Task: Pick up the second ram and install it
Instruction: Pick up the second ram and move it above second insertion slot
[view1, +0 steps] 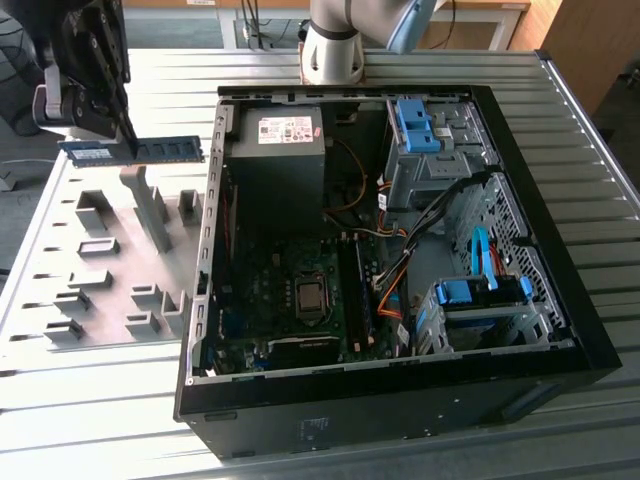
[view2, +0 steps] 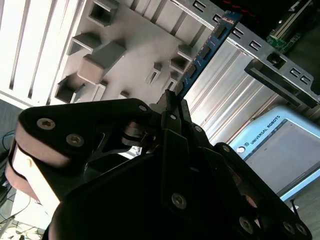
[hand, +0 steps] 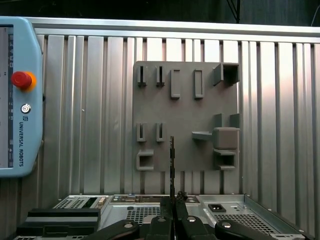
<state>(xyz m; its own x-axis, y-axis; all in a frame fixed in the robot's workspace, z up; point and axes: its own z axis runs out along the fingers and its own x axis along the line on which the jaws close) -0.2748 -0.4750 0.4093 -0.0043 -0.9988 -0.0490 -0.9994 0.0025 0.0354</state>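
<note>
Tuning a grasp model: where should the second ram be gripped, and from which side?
Pinch the second ram across its flat faces near mid-length, coming from above its top long edge: it's thin and on edge. The end effector holds it so.

The exterior view looks down at a slant from above onto the open computer case and, at the exterior view's left, the grey holder plate. The first wrist view faces straight down past the gripper onto that plate. The second wrist view sits close behind the gripper, sighting along the gripped second ram; all three views share the plate
</note>
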